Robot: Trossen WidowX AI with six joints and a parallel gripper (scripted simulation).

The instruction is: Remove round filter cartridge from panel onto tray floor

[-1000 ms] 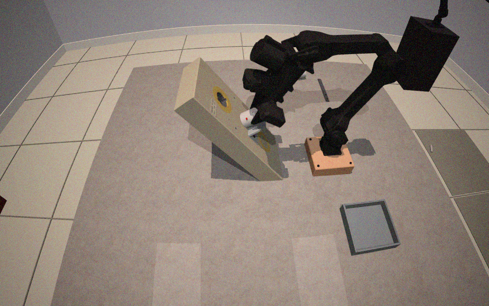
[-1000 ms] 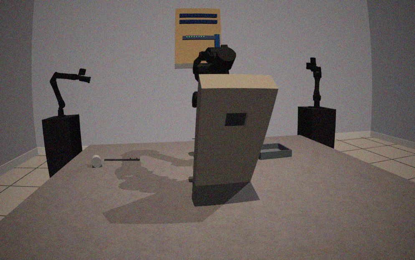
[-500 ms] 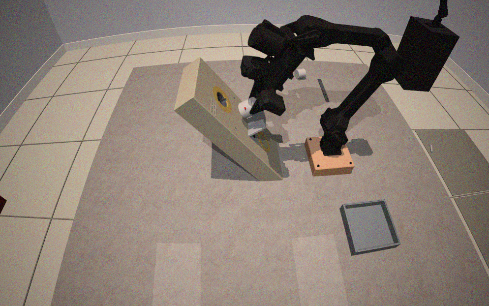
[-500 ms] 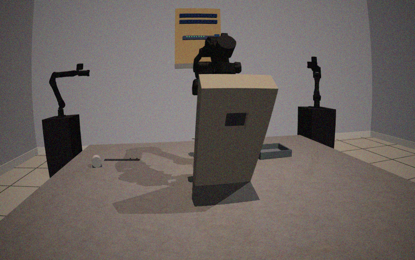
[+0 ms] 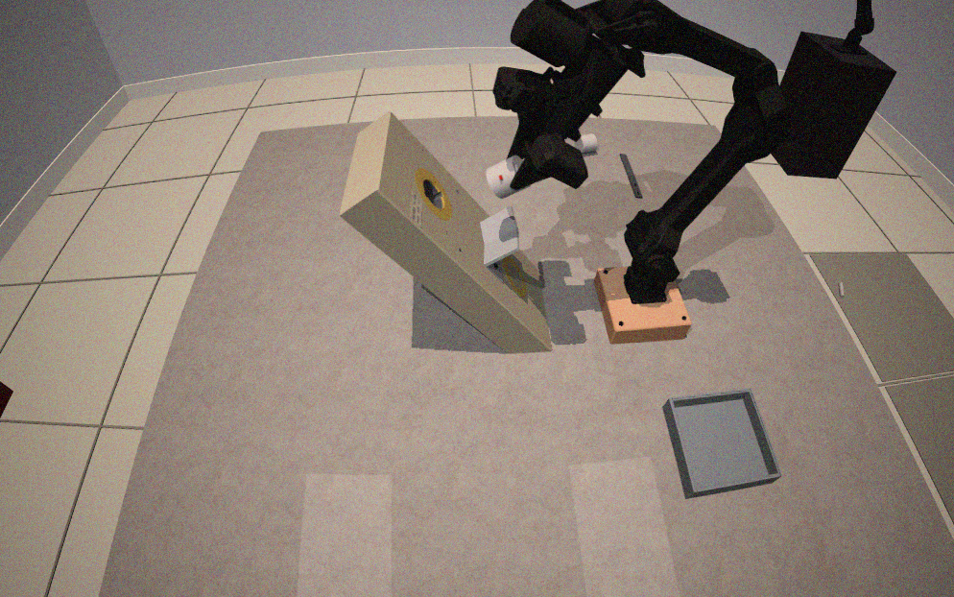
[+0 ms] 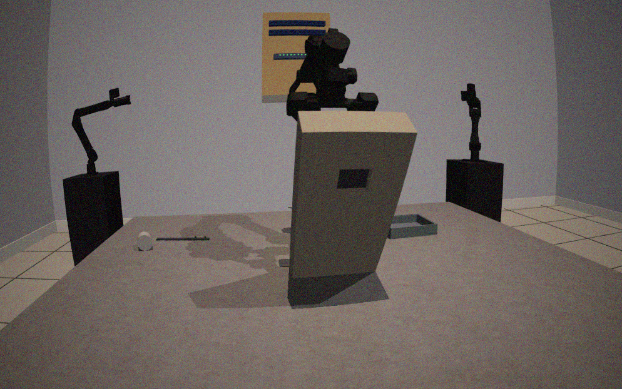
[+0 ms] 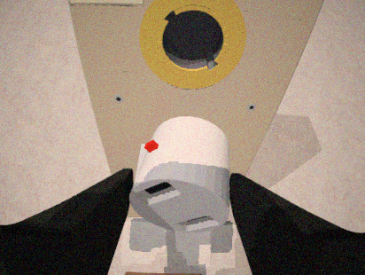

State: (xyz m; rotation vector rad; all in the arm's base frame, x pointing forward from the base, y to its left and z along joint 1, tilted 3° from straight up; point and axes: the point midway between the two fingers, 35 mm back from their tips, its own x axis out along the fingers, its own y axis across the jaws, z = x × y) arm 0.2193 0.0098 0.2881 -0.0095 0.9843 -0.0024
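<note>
My gripper [image 5: 518, 171] [image 7: 182, 179] is shut on the round filter cartridge [image 5: 503, 176] [image 7: 191, 144], a white cylinder with a red dot and a grey face with two narrow slots. I hold it in the air, clear of the tilted beige service panel [image 5: 393, 218] [image 6: 343, 220] [image 7: 133, 89]. The panel's yellow ring [image 5: 444, 211] [image 7: 152, 49] surrounds an empty dark hole [image 5: 434, 193] [image 7: 192, 35]. The grey tray [image 5: 708, 398] [image 6: 412, 227] lies on the floor at the front right, far from the gripper. In the exterior view the panel hides the gripper's fingertips and the cartridge.
A small white hatch [image 5: 499, 234] stands open lower on the panel. A second white cylinder [image 5: 587, 143] [image 6: 144, 241] and a thin dark bar [image 5: 631, 175] [image 6: 182, 238] lie on the floor behind. My arm stands on an orange base [image 5: 647, 320].
</note>
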